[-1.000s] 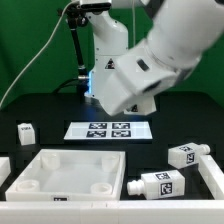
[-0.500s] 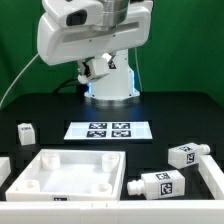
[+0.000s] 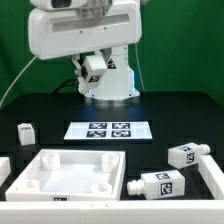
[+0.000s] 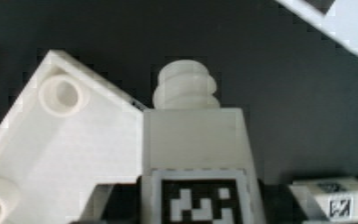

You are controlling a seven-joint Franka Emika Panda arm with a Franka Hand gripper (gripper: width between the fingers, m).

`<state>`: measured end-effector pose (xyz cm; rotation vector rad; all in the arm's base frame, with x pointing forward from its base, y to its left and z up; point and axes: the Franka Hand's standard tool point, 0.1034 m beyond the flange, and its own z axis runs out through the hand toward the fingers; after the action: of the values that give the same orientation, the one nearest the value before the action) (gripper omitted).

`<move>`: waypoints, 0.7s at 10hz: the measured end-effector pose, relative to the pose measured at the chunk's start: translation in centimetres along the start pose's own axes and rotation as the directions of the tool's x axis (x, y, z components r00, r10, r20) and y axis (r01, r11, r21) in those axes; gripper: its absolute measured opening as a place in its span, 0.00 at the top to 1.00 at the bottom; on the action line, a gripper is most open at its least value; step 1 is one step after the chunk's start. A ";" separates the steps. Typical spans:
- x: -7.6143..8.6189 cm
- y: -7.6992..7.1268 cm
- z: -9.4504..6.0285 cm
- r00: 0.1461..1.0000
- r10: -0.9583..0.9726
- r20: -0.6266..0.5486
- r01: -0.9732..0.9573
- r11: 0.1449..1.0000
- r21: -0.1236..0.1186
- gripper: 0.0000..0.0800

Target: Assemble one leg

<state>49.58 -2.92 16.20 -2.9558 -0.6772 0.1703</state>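
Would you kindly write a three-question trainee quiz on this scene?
1. True or false: the flat white marker board lies inside the large white square tray-like tabletop.
2. The short chunky white plastic leg in the wrist view is: A in the two-finger gripper; B on the table; C in the tabletop.
3. The small white tagged cube lies on the exterior view's ____.
Key: 1 false; 2 A; 3 left.

No word or number can be read; only black-and-white fiducial tags stand on the marker board (image 3: 110, 130), the small cube (image 3: 26, 132), the leg (image 4: 194, 140) and two other legs (image 3: 156, 183).
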 end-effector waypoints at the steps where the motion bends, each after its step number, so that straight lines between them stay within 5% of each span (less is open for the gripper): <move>1: 1.3 0.7 0.4 0.998 0.021 -0.053 -0.020 1.000 0.023 0.65; 2: 2.3 1.5 0.1 0.991 0.015 -0.136 -0.016 1.000 -0.008 0.65; 5: 1.7 2.6 0.4 0.957 0.007 -0.288 -0.022 0.998 -0.050 0.65; 7: 1.6 2.6 0.9 0.956 0.031 -0.293 -0.043 0.999 -0.034 0.65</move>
<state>52.01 -4.51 14.84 -2.9421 -0.5903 -0.2773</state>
